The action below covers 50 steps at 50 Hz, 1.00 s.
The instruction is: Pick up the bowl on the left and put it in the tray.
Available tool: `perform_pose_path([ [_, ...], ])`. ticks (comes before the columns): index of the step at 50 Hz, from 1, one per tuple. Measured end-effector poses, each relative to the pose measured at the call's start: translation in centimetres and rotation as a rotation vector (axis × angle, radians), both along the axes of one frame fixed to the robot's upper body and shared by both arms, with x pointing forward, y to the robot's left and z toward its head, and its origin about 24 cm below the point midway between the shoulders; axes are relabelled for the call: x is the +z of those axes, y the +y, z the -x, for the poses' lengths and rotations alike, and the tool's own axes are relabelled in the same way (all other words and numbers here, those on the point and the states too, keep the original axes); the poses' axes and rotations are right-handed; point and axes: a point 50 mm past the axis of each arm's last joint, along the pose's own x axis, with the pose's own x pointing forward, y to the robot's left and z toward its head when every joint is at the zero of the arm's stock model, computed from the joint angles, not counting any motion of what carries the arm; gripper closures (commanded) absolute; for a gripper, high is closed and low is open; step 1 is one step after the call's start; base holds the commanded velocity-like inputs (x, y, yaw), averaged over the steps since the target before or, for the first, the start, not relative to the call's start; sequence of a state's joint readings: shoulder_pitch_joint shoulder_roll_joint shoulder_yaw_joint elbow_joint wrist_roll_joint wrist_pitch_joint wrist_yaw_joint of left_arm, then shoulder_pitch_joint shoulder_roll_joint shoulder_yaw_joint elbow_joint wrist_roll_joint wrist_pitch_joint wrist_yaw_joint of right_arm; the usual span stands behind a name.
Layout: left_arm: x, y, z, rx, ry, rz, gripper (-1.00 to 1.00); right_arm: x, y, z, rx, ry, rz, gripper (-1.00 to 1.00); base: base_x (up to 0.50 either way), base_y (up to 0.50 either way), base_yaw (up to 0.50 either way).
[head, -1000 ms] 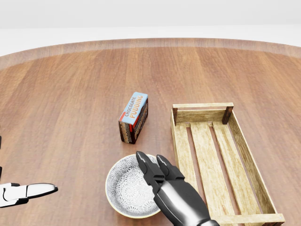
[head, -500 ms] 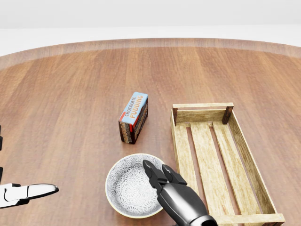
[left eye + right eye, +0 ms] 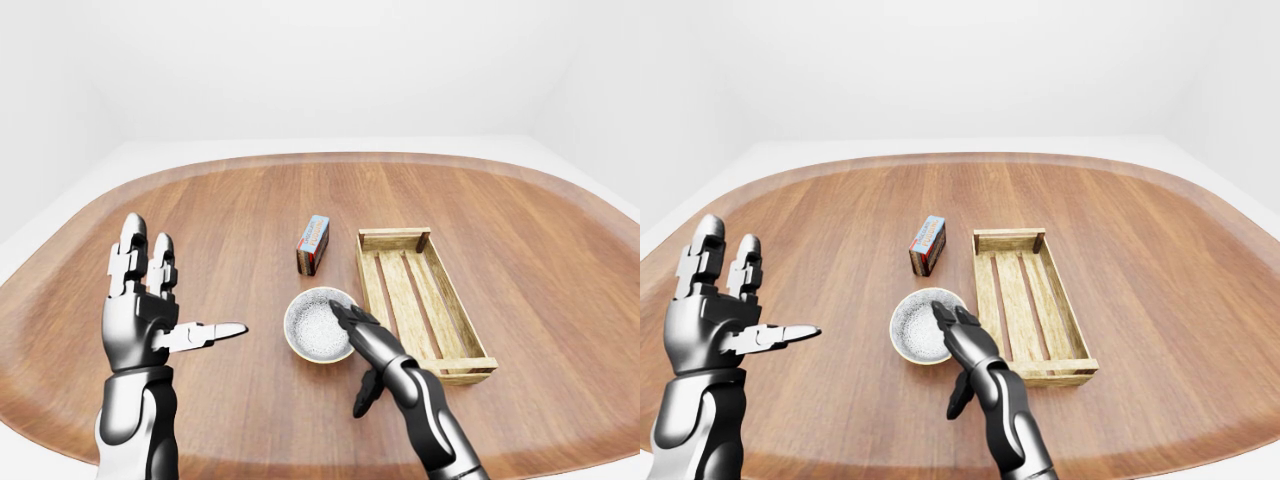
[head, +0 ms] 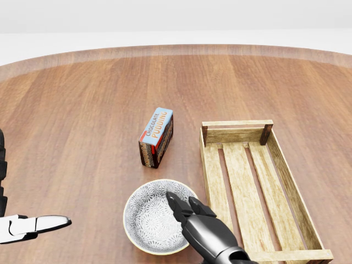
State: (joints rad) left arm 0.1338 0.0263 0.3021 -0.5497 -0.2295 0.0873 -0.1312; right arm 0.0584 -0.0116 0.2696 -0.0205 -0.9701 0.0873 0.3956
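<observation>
A: What differs from half a second ago?

B: Little. In the head view our right hand (image 4: pixel 190 212) has slipped slightly down and left over the bowl (image 4: pixel 149 217), and our left hand (image 3: pixel 140 320) has edged a touch further in from the left. Bowl, box and tray have not moved.

A: Where is the bowl now?

B: On the table (image 3: pixel 220 215), just left of the tray (image 3: pixel 420 300) and below the pudding box (image 3: pixel 313 243), upright. Our right fingertips (image 3: pixel 340 312) reach over its right rim and lie inside it; the thumb (image 3: pixel 362 395) hangs outside, apart.

A: And our hands?

B: The right is spread, gripping nothing. The left stands wide, palm forward, fingers raised, well left of the bowl.
</observation>
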Motion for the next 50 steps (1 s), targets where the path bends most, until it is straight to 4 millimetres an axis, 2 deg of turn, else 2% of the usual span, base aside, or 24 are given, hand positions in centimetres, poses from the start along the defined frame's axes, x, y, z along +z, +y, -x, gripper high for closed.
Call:
perform_pose_path([
  [50, -0.5, 0.0, -0.1, -0.001, 0.023, 0.009, -1.00, -1.2, 1.2, -1.8, 0.033, 0.065, 0.039, -1.00, 0.00, 0.00, 0.00],
])
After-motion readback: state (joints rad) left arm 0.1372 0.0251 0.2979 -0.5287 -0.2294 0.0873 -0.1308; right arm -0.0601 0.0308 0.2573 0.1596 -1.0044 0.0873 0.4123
